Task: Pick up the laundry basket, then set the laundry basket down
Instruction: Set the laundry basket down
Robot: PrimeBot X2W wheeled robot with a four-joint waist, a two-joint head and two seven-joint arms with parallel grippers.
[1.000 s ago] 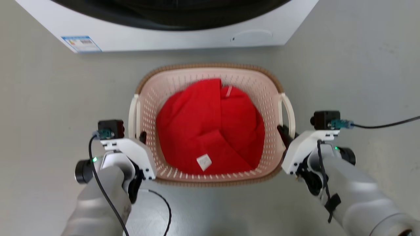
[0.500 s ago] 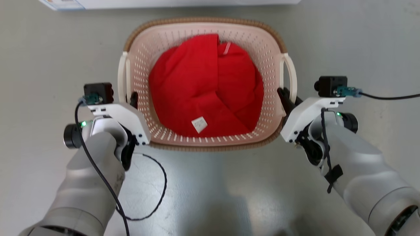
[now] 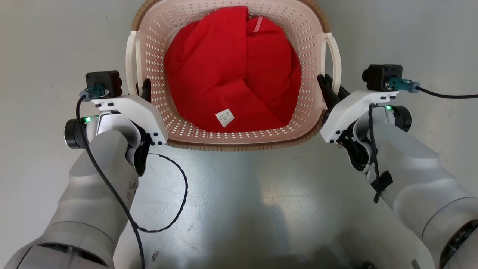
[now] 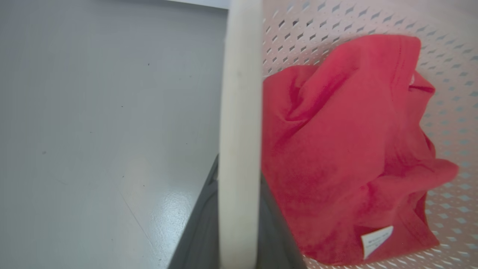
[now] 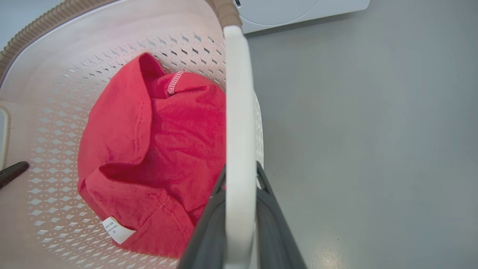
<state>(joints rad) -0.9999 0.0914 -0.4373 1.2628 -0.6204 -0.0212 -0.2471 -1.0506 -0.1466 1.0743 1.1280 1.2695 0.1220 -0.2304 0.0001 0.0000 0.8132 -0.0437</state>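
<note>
The laundry basket (image 3: 242,135) is cream with perforated walls and a brown rim, and it sits at the top middle of the head view with a red garment (image 3: 231,67) inside. My left gripper (image 3: 143,89) is shut on the white left handle (image 4: 239,112), whose bar runs between the dark fingers (image 4: 198,231). On the other side, my right gripper (image 3: 332,89) is shut on the white right handle (image 5: 239,123), one finger (image 5: 276,231) on each side. The basket's far rim is cut off by the top edge of the head view.
Grey glossy floor (image 3: 239,209) lies all around the basket. The white washing machine (image 5: 298,11) stands just beyond the basket's far end. A black cable (image 3: 175,209) loops from my left wrist over the floor. My left gripper's fingertip (image 5: 13,172) shows inside the basket wall.
The head view has shifted and the washing machine has left it. The basket now looks larger and sits higher in that view. Both grippers have stayed on the handles.
</note>
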